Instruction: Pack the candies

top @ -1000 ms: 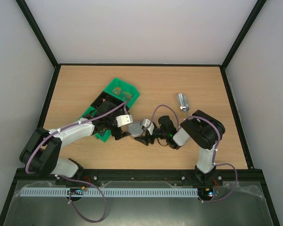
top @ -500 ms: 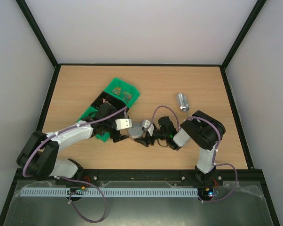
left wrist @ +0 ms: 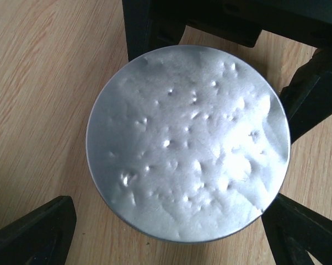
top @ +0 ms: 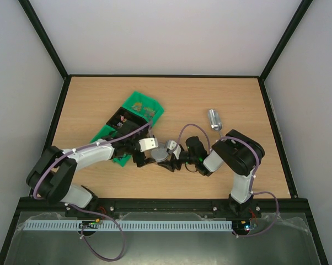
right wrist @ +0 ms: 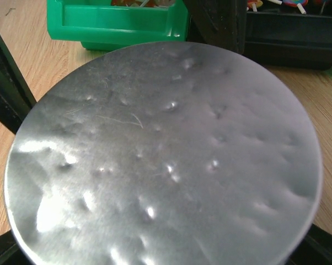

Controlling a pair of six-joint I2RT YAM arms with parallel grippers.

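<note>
The candies (top: 137, 105) are tiny mixed-colour sweets lying in a green tray (top: 153, 114) at the back left; a few show at the top of the right wrist view (right wrist: 290, 4). A round silver lid (top: 159, 153) sits between both grippers and fills the left wrist view (left wrist: 188, 143) and the right wrist view (right wrist: 166, 154). My left gripper (top: 148, 149) is open, its fingers (left wrist: 36, 234) spread on either side of the lid. My right gripper (top: 173, 157) holds the lid by its rim from the right.
A black tray (top: 119, 118) adjoins the green tray. A metal scoop (top: 214, 118) lies on the table right of centre, beyond the right arm. The wooden table (top: 100, 94) has black frame edges all round.
The lid has stayed in place. The left gripper has dropped closer around it. The right arm has hardly moved.
</note>
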